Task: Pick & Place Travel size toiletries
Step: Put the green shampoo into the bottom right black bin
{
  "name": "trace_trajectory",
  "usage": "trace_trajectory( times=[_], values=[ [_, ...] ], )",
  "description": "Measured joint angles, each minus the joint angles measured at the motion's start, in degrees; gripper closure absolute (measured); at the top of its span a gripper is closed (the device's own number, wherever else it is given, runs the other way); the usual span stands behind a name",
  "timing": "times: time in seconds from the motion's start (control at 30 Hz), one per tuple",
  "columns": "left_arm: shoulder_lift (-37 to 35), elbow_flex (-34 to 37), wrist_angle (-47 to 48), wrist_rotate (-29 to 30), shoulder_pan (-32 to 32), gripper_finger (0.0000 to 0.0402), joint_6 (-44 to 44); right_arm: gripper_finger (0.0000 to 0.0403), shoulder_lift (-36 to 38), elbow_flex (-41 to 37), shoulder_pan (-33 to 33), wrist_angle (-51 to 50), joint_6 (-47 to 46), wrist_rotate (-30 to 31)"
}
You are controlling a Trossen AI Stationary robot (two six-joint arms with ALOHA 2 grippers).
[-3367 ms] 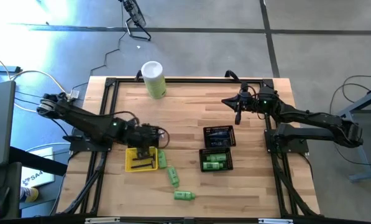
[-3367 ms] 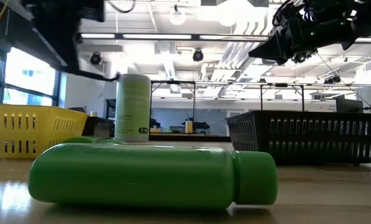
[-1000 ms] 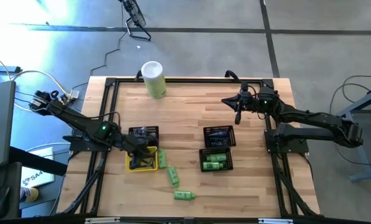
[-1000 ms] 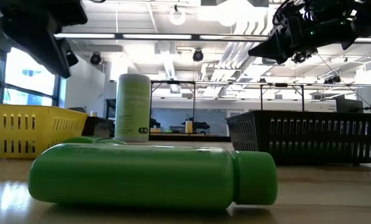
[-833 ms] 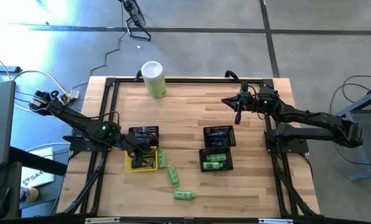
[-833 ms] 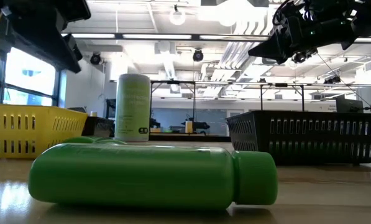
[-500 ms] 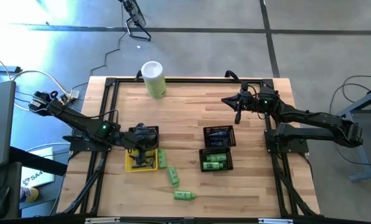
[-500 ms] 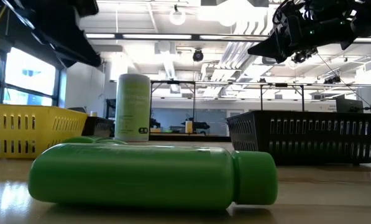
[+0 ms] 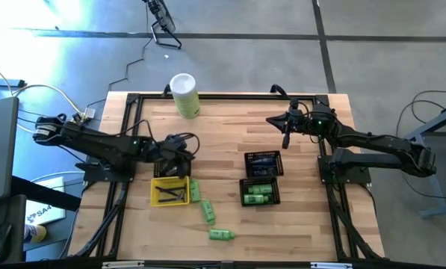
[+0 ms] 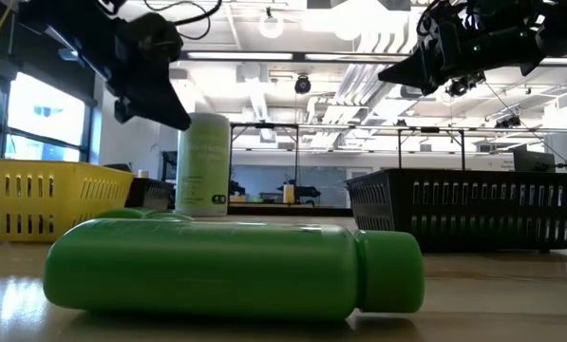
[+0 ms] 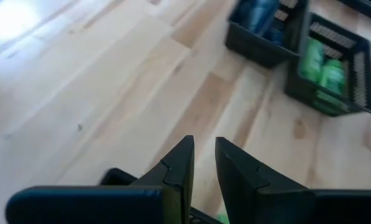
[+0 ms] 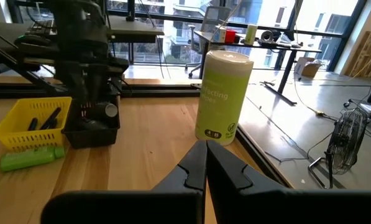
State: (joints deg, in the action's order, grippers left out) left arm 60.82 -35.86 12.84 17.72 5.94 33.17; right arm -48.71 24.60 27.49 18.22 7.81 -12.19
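Note:
My left gripper [image 9: 179, 152] hovers over a black basket just beyond the yellow tray [image 9: 157, 196], its fingers [image 11: 180, 163] a narrow slit apart. A dark item [image 11: 120, 177] juts out below them. More dark tubes [image 9: 170, 193] lie in the tray. Three green bottles [image 9: 195, 191] [image 9: 208, 212] [image 9: 221, 235] lie on the table nearby; the nearest one fills the low view [image 10: 236, 268]. My right gripper [image 9: 285, 136] waits shut and empty at the far right, raised off the table [image 12: 205, 149]. My left gripper is empty, and a dark item shows beside and below one finger. The gripper slants down toward the table's right.
Two black mesh baskets stand right of centre: the far one [image 9: 264, 163] holds dark and bluish items, the near one [image 9: 259, 193] green bottles. A tall pale-green canister [image 9: 184, 94] stands at the far edge. Bare wood lies between the tray and the baskets.
My left gripper has swung away from above the yellow tray toward the table's far edge and a little to the right, turning as it went. The slit between its fingers looks unchanged. The tray now shows whole.

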Motion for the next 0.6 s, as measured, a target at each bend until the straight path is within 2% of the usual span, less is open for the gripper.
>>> trace_trajectory(
  times=[0.2,0.43,0.6],
  values=[
    [0.0,0.0,0.2,3.0,-4.0,0.0339,-0.1,0.0400,0.0,0.0,0.0,0.1,0.0,0.0],
    [0.2,0.0,0.1,10.1,-8.0,0.0339,-0.1,0.0400,0.0,0.0,0.0,0.6,0.0,0.0],
    [0.2,0.0,0.1,10.1,-11.0,0.0339,-2.0,0.0400,0.0,0.0,0.0,0.5,0.0,0.0]
  ],
)
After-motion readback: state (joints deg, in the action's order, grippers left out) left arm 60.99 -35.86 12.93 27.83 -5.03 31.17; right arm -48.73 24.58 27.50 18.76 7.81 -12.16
